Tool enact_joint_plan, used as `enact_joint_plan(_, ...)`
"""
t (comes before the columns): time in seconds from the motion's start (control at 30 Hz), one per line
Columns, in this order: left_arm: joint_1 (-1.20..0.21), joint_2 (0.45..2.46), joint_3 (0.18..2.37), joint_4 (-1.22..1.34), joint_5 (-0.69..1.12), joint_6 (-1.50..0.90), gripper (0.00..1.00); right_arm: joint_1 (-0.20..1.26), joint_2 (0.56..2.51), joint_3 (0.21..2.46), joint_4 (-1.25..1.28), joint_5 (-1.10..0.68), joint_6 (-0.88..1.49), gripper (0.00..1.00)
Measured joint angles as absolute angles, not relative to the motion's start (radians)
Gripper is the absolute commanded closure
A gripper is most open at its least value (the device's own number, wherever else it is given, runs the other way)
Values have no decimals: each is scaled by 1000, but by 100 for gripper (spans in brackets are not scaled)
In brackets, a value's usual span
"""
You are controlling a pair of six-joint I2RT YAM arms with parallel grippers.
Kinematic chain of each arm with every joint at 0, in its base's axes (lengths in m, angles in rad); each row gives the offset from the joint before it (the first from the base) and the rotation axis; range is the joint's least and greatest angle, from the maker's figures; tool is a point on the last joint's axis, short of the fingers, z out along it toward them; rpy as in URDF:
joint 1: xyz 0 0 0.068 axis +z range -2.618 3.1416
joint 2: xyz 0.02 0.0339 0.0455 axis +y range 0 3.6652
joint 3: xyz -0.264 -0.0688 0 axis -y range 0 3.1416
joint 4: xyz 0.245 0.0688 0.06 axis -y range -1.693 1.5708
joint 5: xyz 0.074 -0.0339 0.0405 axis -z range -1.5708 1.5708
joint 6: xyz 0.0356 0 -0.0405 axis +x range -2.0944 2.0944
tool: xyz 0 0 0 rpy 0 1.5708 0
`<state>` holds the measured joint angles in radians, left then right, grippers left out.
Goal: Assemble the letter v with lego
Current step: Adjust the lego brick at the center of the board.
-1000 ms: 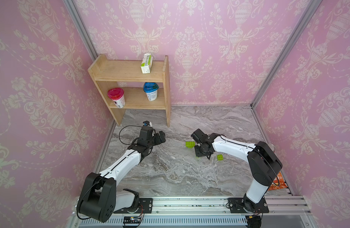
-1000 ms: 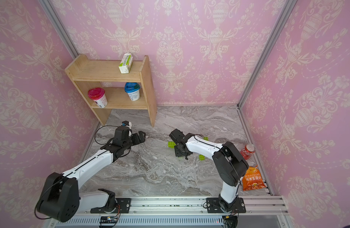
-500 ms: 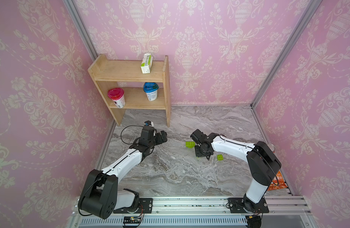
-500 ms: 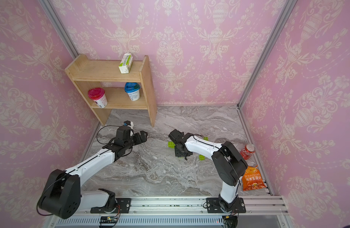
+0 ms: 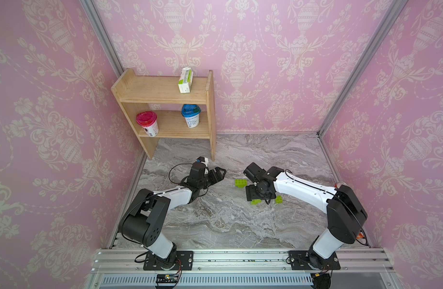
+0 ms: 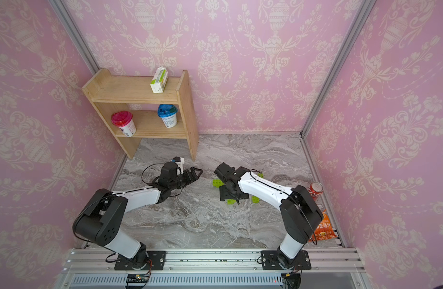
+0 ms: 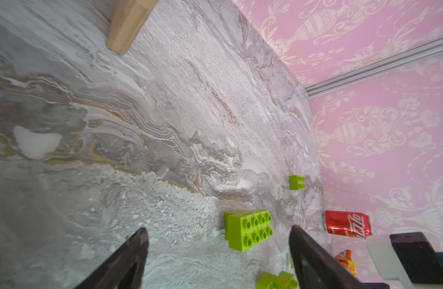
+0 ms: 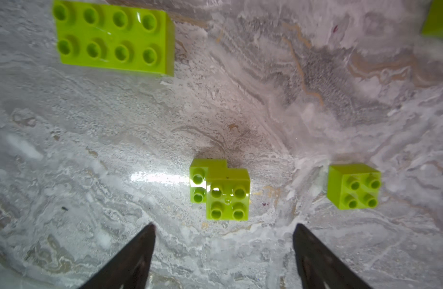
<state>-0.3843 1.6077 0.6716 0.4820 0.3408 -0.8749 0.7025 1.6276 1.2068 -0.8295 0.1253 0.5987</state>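
i read the left gripper (image 7: 217, 228) and right gripper (image 8: 224, 225) both spread wide, holding nothing, the right over two joined bricks (image 8: 223, 191).

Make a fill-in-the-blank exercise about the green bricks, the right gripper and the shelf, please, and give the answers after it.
1. The long brick has ___ studs on top.
2. The right gripper is ___ and holds nothing.
3. On the shelf, the cup beside the pink-lidded cup has a ___ lid.
4. The joined pair consists of ___ square bricks.

Answers: eight; open; blue; two
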Motion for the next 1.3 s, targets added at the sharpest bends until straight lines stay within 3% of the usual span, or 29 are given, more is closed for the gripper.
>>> enact_joint_plan(0.03, -388, 1623, 665, 515, 354, -895, 18, 684, 1594, 1200, -819, 113, 564, 17)
enact_joint_plan(0.2, -400, 1687, 634, 643, 389, -985, 24, 527, 1453, 1094, -719, 2, 373, 61)
enact_joint_plan(0.27, -409, 1711, 628, 684, 392, -1011, 33, 478, 1449, 1069, -683, -30, 318, 74)
enact_joint_plan(0.53, -459, 1784, 627, 803, 406, -1084, 38, 467, 1626, 1126, -636, -95, 207, 77)
enact_joint_plan(0.87, -479, 1873, 627, 900, 422, -1156, 36, 482, 1779, 1178, -605, -137, 201, 77)
enact_joint_plan(1.17, -512, 1895, 627, 921, 425, -1173, 40, 501, 1774, 1105, -595, -144, 210, 76)
enact_joint_plan(1.3, -512, 1907, 627, 928, 425, -1179, 40, 507, 1724, 1053, -614, -161, 240, 69)
